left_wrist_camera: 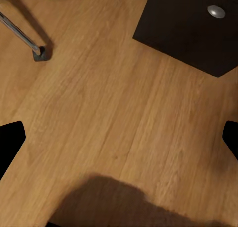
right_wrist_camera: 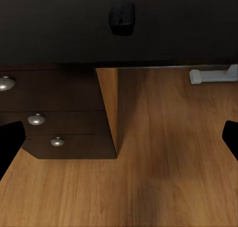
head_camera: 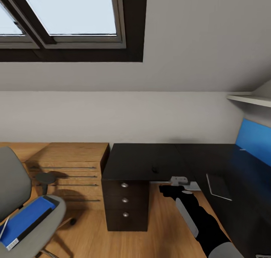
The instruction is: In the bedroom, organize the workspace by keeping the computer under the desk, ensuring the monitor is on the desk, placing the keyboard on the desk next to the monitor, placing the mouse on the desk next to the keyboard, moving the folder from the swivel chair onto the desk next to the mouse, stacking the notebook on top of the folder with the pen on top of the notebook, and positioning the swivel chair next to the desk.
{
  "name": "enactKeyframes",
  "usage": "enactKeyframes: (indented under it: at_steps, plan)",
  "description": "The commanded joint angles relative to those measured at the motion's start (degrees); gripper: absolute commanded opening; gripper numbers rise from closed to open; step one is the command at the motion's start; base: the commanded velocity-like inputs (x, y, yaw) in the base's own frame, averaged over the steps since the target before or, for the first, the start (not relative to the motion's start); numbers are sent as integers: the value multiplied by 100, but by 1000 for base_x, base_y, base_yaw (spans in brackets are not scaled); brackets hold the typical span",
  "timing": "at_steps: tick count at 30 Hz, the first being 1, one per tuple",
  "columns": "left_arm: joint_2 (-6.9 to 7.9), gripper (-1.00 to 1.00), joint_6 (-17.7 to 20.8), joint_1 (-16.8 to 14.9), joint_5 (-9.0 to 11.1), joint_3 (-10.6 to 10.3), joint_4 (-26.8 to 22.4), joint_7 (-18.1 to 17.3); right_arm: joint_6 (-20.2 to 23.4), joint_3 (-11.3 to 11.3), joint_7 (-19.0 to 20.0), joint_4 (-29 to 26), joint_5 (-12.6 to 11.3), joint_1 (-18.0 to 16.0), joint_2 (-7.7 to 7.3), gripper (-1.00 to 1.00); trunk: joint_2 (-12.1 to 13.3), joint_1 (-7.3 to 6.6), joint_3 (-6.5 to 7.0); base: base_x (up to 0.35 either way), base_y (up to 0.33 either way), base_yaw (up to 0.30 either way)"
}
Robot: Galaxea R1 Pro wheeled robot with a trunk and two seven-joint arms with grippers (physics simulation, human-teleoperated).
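Observation:
The black L-shaped desk [head_camera: 143,160] stands against the wall, its drawer unit [head_camera: 126,201] facing me. A small dark mouse [head_camera: 154,169] [right_wrist_camera: 121,17] lies on the top near the front edge. The slim notebook [head_camera: 219,186] rests on the desk's right wing. At the left, the grey swivel chair [head_camera: 13,182] carries the blue folder [head_camera: 24,220] on its seat. My right gripper [head_camera: 168,190] [right_wrist_camera: 119,142] hovers open in front of the desk edge, below the mouse and apart from it. My left gripper [left_wrist_camera: 119,142] is open over bare floor. The monitor, computer and pen are out of view.
A light wooden low cabinet [head_camera: 71,171] stands left of the desk. A blue panel [head_camera: 252,139] runs along the desk's far right under a white shelf [head_camera: 250,99]. A white piece [head_camera: 180,180] [right_wrist_camera: 213,75] sits under the desk. A chair castor [left_wrist_camera: 38,53] is on the floor.

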Motion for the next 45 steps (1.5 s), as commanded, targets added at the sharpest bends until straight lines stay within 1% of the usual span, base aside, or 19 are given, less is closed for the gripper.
enactKeyframes:
  at_steps: [1, 3, 7, 13, 25, 30, 35, 45]
  plan:
    - [-2, 100, -20, -5, 53, -13, 6, -23, 22, 20, -56, -16, -62, -6, -22, 100, -5, 4, -8, 325, 0, 0]
    - [-6, 100, -20, -7, 53, -13, 6, -23, 51, 8, -56, -91, -78, -6, -77, 100, -5, 4, -8, 329, 0, 0]
    - [-11, 100, -20, -7, 53, -13, 6, -23, 72, -1, -67, -312, -101, -6, -130, 100, -5, 4, -8, 332, 0, 0]
    - [-27, 100, -20, -3, 53, -13, 6, -23, 74, 2, -79, -398, -101, -6, -141, 100, -5, 4, -8, 333, 0, 0]
    - [-34, 100, -20, -6, 53, -13, 6, -23, 74, 4, -89, -392, -101, -6, -141, 100, -5, 4, -8, 334, 0, 0]
    - [-35, 100, -20, -5, 53, -13, 6, -23, 69, 6, -72, -322, -101, -6, -141, 100, -5, 4, -8, 322, 0, 0]
    - [-35, 100, -20, -4, 53, -13, 6, -23, 54, 22, -20, -133, -101, -6, -129, 100, -5, 4, -8, 227, 0, 0]
    - [-35, 100, -20, -5, 53, -13, 6, -23, 11, 40, 55, 236, -96, -6, -116, 100, -5, 4, -8, 44, 0, 0]
